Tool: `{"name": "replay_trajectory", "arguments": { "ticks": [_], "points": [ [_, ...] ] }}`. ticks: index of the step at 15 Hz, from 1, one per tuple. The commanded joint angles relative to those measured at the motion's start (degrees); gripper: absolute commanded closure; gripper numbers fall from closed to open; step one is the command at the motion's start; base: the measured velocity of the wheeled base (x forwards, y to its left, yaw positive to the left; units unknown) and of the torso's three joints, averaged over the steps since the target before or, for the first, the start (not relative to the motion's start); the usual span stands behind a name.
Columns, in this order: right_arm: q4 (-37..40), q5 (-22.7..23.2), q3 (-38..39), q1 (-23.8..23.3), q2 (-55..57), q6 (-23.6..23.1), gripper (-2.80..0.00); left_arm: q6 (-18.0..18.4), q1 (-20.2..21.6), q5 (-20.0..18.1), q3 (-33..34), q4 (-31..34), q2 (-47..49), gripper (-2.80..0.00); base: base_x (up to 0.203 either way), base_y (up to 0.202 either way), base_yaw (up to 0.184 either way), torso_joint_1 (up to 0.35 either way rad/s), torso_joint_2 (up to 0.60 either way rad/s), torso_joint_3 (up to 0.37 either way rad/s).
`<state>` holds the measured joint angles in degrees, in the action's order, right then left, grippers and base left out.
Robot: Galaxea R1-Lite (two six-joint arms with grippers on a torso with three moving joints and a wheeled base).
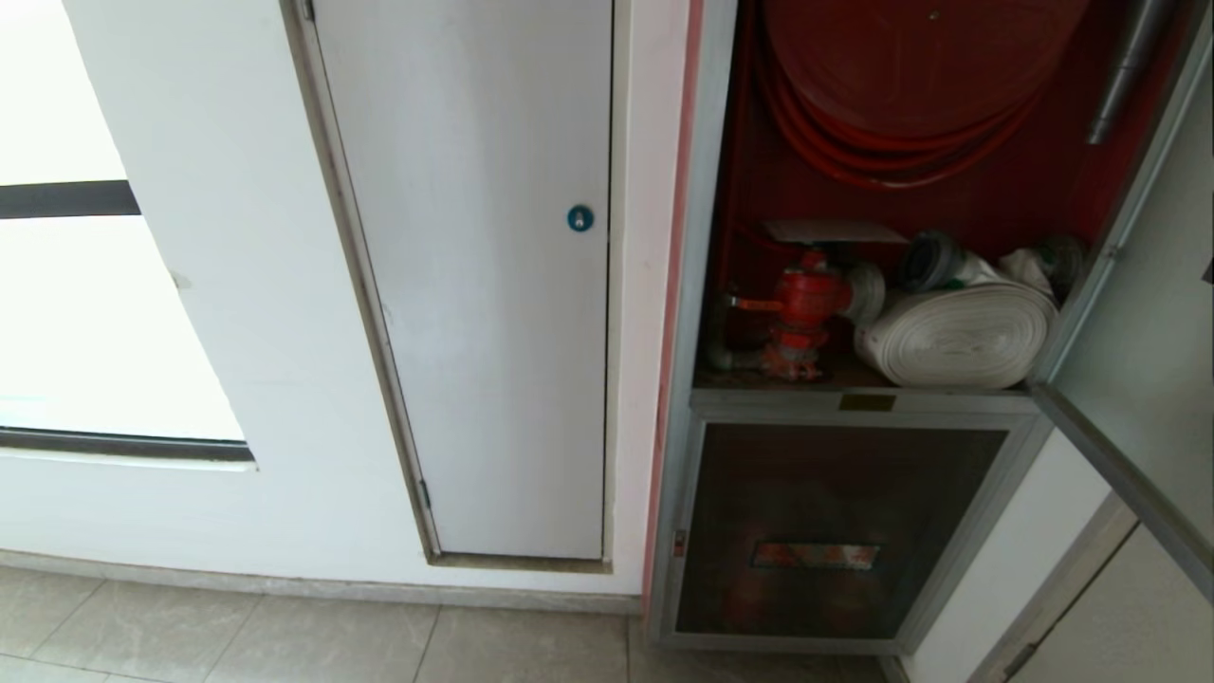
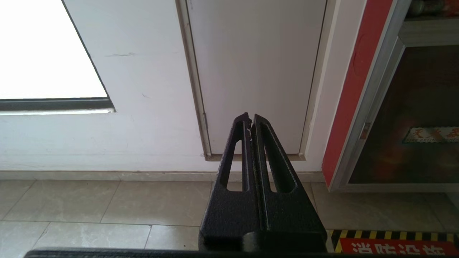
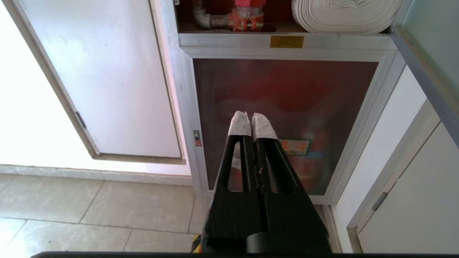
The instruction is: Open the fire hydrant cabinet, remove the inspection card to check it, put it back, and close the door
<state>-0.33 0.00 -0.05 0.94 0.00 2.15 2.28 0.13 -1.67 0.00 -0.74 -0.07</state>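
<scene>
The fire hydrant cabinet stands open, showing its dark red inside, a red hose reel, a red valve and a white rolled hose. A thin pale sheet, the inspection card, lies flat above the valve. The door is swung out to the right. Neither arm shows in the head view. My right gripper is shut and empty, its white-taped tips low in front of the lower dark glass panel. My left gripper is shut and empty, facing the white panel.
A plain white panel with a round blue lock sits left of the cabinet. The smaller dark glass panel fills the cabinet's lower part. The floor is tiled, with a yellow-black striped marking near the cabinet. A bright window is at far left.
</scene>
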Motion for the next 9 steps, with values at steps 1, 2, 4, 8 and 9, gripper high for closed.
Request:
{"name": "replay_trajectory", "arguments": {
  "ticks": [1, 2, 4, 8, 9],
  "points": [
    [-0.1, 0.0, 0.0, 0.0, 0.1, 0.1, 0.00, 0.0, 0.0, 0.0, 0.6, 0.0, 0.1, 0.00, 0.000, 0.000, 0.000, 0.000, 0.00, 0.000],
    [-0.1, 0.0, 0.0, 0.0, 0.1, 0.1, 0.00, 0.0, 0.0, 0.0, 0.6, 0.0, 0.1, 0.00, 0.000, 0.000, 0.000, 0.000, 0.00, 0.000],
    [-0.2, 0.0, 0.0, 0.0, 0.1, 0.2, 0.00, 0.0, 0.1, 0.0, 0.7, 0.0, 0.1, 0.00, 0.000, 0.000, 0.000, 0.000, 0.00, 0.000],
    [-0.2, 0.0, 0.0, -0.1, 0.1, 0.2, 0.00, 0.0, 0.1, 0.0, 0.6, 0.0, 0.1, 0.00, 0.000, 0.000, 0.000, 0.000, 0.00, 0.000],
    [-0.2, 0.0, 0.0, 0.0, 0.1, 0.2, 0.00, 0.0, 0.0, 0.0, 0.6, 0.0, 0.1, 0.00, 0.000, 0.000, 0.000, 0.000, 0.00, 0.000]
  ]
}}
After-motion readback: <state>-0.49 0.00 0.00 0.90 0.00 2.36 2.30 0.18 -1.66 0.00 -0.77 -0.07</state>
